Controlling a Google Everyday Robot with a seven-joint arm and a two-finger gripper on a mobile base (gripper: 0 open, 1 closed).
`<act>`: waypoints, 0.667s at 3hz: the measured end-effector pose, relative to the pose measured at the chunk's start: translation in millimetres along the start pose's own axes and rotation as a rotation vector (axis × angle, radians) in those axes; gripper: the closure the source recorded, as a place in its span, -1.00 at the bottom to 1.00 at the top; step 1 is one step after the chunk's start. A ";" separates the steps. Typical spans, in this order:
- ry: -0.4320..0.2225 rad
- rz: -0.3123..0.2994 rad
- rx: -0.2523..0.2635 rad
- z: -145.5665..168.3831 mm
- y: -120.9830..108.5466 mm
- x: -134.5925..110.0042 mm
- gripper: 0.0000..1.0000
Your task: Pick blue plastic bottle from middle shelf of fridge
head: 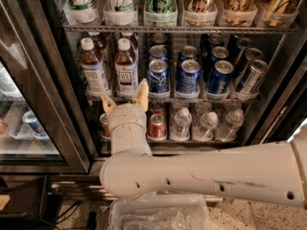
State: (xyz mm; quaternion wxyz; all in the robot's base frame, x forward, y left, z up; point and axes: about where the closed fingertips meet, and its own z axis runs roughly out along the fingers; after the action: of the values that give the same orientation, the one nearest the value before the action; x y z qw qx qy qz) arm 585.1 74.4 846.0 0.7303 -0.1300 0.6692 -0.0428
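White-capped brown plastic bottle [126, 69] stands on the middle shelf [192, 98] just above the spread, empty hand [124, 98].

only "tea" reads, faintly, on the label of the brown plastic bottle [126, 67] just above the spread-fingered gripper [125, 97].
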 end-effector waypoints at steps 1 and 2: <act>-0.011 0.025 0.019 3.3 -4.2 -0.2 -0.56; -0.016 0.048 0.002 3.2 1.0 0.2 -0.52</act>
State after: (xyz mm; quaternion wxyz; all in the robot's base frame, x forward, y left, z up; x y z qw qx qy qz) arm 588.1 75.7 845.7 0.7366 -0.1135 0.6662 -0.0249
